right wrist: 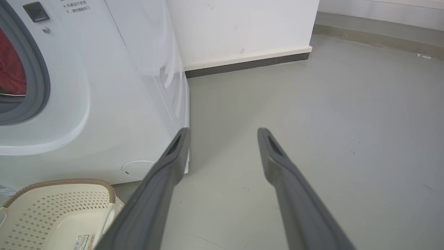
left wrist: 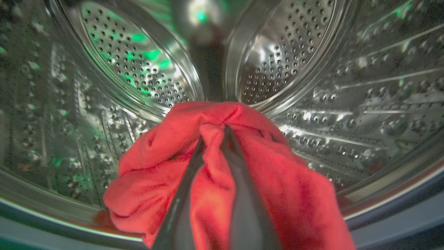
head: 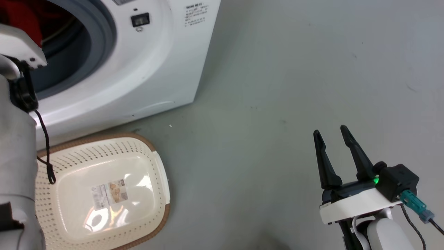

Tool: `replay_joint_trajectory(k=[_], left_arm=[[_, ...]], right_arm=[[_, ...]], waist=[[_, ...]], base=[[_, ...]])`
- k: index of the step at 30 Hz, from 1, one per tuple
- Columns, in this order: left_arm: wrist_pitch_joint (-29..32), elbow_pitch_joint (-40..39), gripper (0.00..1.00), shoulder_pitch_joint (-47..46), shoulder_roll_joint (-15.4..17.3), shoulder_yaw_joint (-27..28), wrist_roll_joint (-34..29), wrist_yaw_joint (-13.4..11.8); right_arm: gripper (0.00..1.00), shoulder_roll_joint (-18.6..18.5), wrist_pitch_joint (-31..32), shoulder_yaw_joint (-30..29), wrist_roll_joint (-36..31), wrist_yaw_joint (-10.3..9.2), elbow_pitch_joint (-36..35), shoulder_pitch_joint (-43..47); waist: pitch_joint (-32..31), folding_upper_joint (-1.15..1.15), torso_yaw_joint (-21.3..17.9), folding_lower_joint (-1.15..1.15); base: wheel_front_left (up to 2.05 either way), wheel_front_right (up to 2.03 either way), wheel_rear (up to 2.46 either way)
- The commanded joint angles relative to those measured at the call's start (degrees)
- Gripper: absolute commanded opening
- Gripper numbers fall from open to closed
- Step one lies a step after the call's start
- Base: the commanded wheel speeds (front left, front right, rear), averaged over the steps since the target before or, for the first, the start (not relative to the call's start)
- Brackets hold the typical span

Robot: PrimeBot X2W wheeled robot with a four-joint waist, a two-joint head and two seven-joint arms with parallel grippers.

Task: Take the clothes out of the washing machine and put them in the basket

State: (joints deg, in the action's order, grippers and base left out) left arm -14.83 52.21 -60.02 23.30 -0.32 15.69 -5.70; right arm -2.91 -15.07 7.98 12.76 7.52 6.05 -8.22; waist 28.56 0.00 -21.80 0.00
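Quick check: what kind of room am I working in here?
Most likely a laundry area, perhaps a test room: a white front-loading washing machine with red clothes in its drum, a cream laundry basket before it, on a bare grey floor by a white wall.

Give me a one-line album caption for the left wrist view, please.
Deep inside the washing machine, the left gripper pinches a fold of the red clothes.

Your left gripper has its two fingers pinched together on the clothes, its pale forearm running up the head view's left edge, while your right gripper hovers at lower right, fingers spread and empty.
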Motion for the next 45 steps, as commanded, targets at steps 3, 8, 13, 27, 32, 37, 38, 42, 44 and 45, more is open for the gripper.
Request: replay_joint_trajectory(k=[3,8,13,27,32,37,38,42,44,45], left_arm=[[-0.48,-5.97,0.0,5.77,-1.19,1.93,-0.32,0.01],[-0.5,-12.24,0.0,13.43,-2.95,4.57,-0.74,1.19],[-0.51,-14.85,0.0,19.35,-4.54,6.22,-1.17,3.17],[-0.52,-26.37,0.0,31.28,-10.92,7.17,-3.26,6.44],[-0.46,-31.17,0.0,34.59,-13.0,6.37,-3.29,7.03],[-0.01,-36.73,0.0,39.38,-14.96,4.81,-2.94,7.15],[0.4,-38.19,0.0,40.48,-15.32,4.45,-3.04,7.03],[2.21,-44.13,0.0,46.13,-16.48,3.16,-3.05,6.5],[3.23,-46.74,0.0,48.96,-16.96,2.41,-3.32,6.14],[3.69,-47.94,0.0,50.46,-17.3,1.86,-3.35,5.9]], right_arm=[[1.0,0.06,-0.01,-0.84,-0.7,-0.05,1.2,1.54],[1.0,0.06,0.88,-1.58,-1.49,-0.05,1.94,3.08],[1.0,0.07,2.08,-2.42,-2.14,-0.05,1.83,5.32],[1.0,0.08,5.19,-4.13,-3.5,-0.05,-1.67,10.75],[1.0,0.07,6.49,-4.71,-3.9,-0.05,-3.55,12.55],[1.0,0.06,7.66,-5.14,-4.38,-0.05,-5.11,14.3],[1.0,0.06,7.83,-5.32,-4.46,-0.05,-5.3,14.63],[1.0,0.08,8.42,-6.05,-4.74,-0.05,-6.27,15.75],[1.0,0.07,8.85,-6.14,-4.82,-0.05,-6.82,15.9],[1.0,0.07,8.98,-6.2,-4.95,-0.05,-6.96,16.05]], waist=[[-5.78,0.0,2.63,0.0],[-10.45,0.0,4.21,0.0],[-14.7,0.0,5.67,0.0],[-23.8,0.0,9.49,0.0],[-25.7,0.0,11.41,0.0],[-26.88,0.0,13.27,0.0],[-27.0,0.0,13.67,0.0],[-27.54,0.0,15.24,0.0],[-27.42,0.0,15.91,0.0],[-27.36,0.0,16.31,0.0]], base=[[0.0,0.0,0.0],[0.0,0.0,0.0],[0.0,0.0,0.0],[0.0,0.0,0.0],[0.0,0.0,0.0],[0.0,0.0,0.0],[0.0,0.0,0.0],[0.0,0.0,0.0],[0.0,0.0,0.0],[0.0,0.0,0.0]])
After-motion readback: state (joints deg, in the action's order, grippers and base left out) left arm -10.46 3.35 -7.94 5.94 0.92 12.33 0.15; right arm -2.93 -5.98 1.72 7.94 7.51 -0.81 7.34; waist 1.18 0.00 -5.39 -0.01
